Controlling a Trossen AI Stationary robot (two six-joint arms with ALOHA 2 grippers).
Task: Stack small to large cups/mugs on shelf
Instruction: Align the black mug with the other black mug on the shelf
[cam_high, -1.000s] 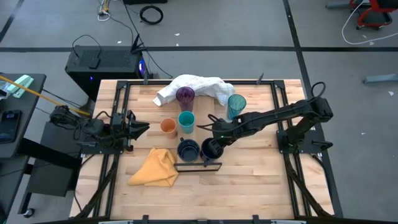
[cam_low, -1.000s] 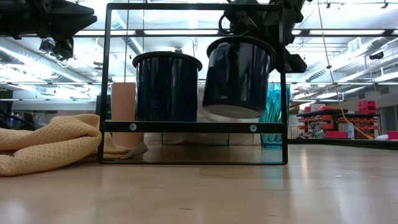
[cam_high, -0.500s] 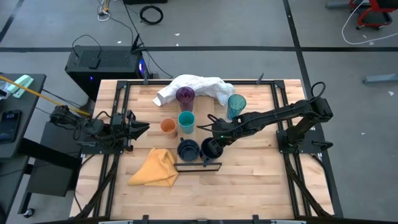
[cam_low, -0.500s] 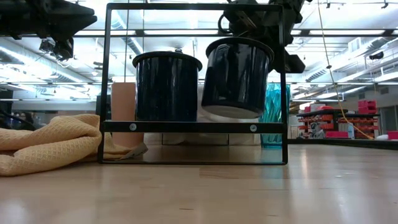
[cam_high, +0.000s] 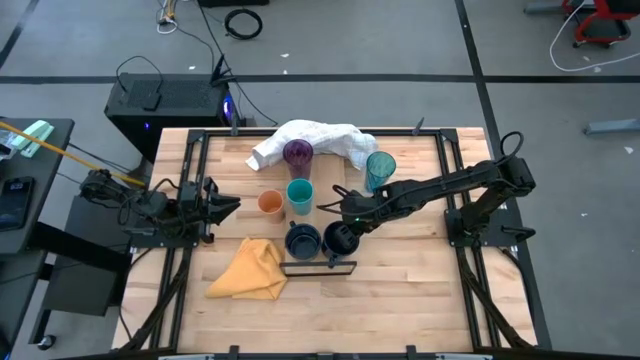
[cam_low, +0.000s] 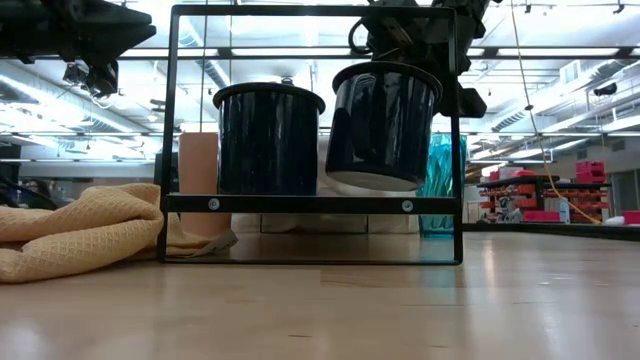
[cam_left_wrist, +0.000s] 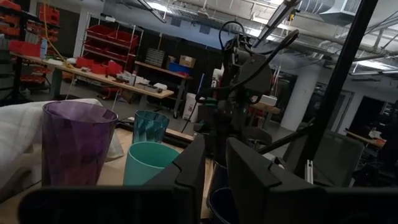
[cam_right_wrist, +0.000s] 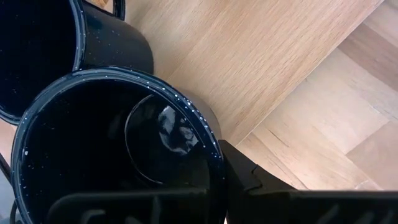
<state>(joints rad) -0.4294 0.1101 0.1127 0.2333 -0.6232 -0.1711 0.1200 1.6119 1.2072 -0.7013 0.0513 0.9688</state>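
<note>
Right claw (cam_high: 345, 222) pinches a tilted navy mug (cam_low: 382, 122) aloft; its fingertips stay hidden.

Grey floor (cam_high: 520, 40) all around the slatted table (cam_high: 400, 310), crossed by dark tape lines, and a coiled black cable (cam_high: 244, 22) lies beyond the far edge. Behind, long ceiling lights (cam_low: 560, 130) glow over benches with red bins (cam_left_wrist: 109, 67) (shelving too).

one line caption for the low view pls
Right claw holds a navy mug tilted above the shelf, beside a standing mug.
</note>
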